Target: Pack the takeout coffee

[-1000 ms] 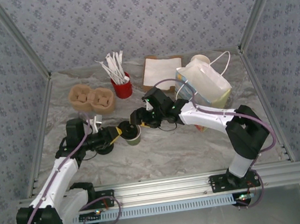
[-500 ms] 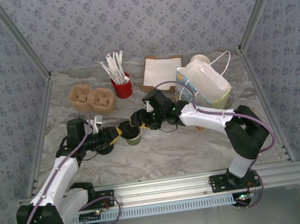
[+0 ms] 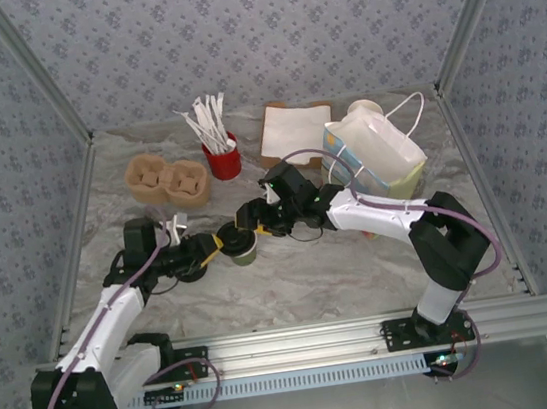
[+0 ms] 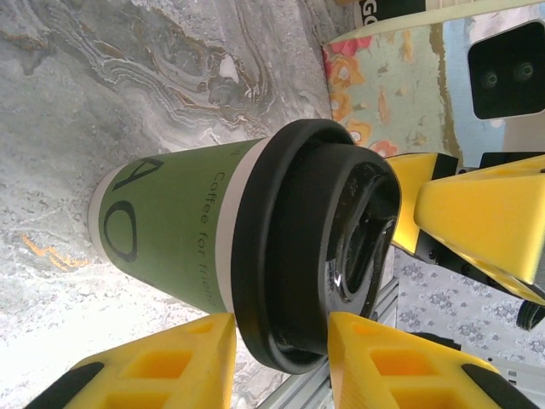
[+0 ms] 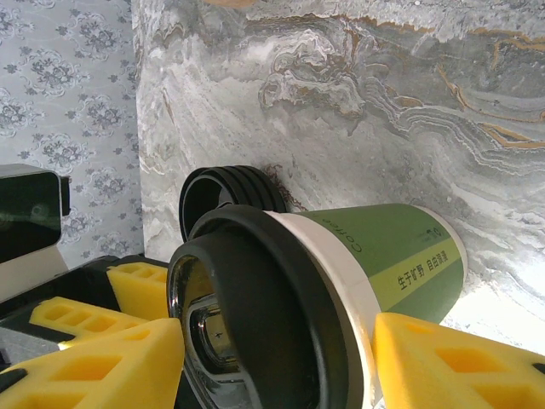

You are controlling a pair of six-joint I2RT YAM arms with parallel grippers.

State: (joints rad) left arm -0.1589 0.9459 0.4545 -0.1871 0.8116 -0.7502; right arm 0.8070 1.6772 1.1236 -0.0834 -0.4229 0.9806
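Takeout coffee (image 3: 243, 249) stands on the marbled desk (image 3: 304, 281) in the overhead view, just left of centre. The left arm (image 3: 115, 306) reaches in low from the left and the right arm (image 3: 385, 212) bends across from the right, so both sets of jaws meet at it. Behind, a red cup (image 3: 224, 160) holds white sticks (image 3: 207, 122), beside a brown two-well carrier (image 3: 167, 178). A paper bag (image 3: 378, 155) leans at right rear.

From the left wrist, the green side reads "Coffee for frien…". The left jaws, rolled sideways, are clenched on the rim of the black lid (image 4: 289, 256).

From the right wrist, a paler band carries Chinese characters. The right jaws flank lid and collar closely, but I cannot tell whether they squeeze. Loose black lids (image 5: 223, 192) lie just behind.
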